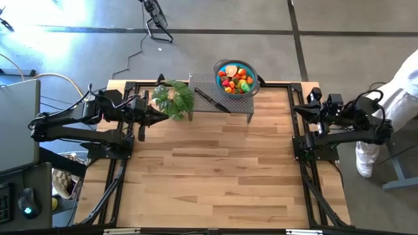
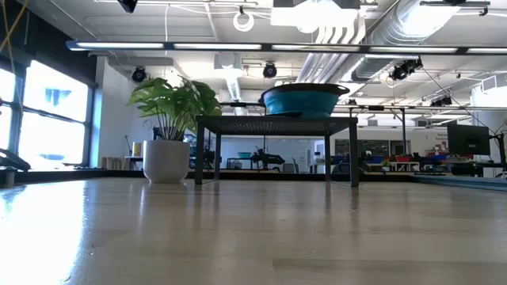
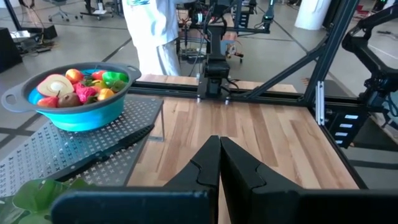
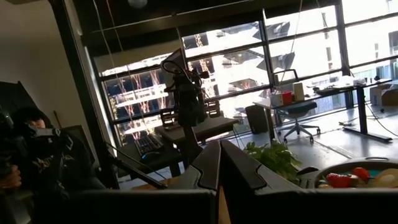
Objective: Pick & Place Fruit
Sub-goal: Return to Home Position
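The small toy fruit (image 1: 236, 78) lies heaped in a blue bowl (image 1: 250, 87) on a perforated metal stand (image 1: 209, 102) at the table's far edge; the left wrist view shows the pile (image 3: 79, 86) of red, green, yellow and orange pieces, and the right wrist view catches its edge (image 4: 357, 177). In the low view only the bowl (image 2: 305, 100) shows, on the stand (image 2: 273, 123). My left gripper (image 3: 219, 163) is shut, near the far left by the plant, above the table. My right gripper (image 4: 220, 162) is shut, raised at the table's right edge. Neither touches anything.
A bushy potted plant (image 1: 174, 98) stands left of the stand, close to my left gripper. A black-handled knife (image 1: 210, 99) lies on the stand's mesh beside the bowl. A person in white (image 1: 392, 111) stands beyond the table's right edge. Bare wood (image 1: 215, 170) fills the middle and near side.
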You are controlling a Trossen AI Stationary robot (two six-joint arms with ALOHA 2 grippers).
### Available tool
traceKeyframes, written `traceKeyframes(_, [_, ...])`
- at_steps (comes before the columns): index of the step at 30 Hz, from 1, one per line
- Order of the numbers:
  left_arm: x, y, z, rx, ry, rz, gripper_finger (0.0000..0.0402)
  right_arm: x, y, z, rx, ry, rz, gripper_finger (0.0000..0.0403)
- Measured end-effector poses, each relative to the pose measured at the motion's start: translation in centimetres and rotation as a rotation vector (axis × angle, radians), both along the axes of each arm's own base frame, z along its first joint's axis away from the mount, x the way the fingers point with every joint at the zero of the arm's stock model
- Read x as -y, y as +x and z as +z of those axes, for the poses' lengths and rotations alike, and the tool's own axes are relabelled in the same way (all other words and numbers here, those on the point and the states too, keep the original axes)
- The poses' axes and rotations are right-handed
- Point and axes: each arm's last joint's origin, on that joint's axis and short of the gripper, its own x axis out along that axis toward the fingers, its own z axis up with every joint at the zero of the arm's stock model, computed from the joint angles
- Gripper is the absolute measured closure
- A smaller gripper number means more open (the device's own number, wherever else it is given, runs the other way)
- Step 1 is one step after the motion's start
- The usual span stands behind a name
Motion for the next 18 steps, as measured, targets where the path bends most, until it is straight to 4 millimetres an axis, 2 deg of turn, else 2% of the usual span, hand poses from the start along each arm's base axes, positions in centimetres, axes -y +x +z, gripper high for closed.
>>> traceKeyframes(12, [0.0,0.0,0.0,0.001,-0.023,0.003,0.0396,0.1,-2.4,-0.2,0.057,-0.012,-0.003,0.0400])
traceKeyframes(18, [0.0,0.0,0.0,0.000,-0.023,0.004,0.0396,0.1,-2.8,-0.6,0.045,0.003,0.002,0.0400])
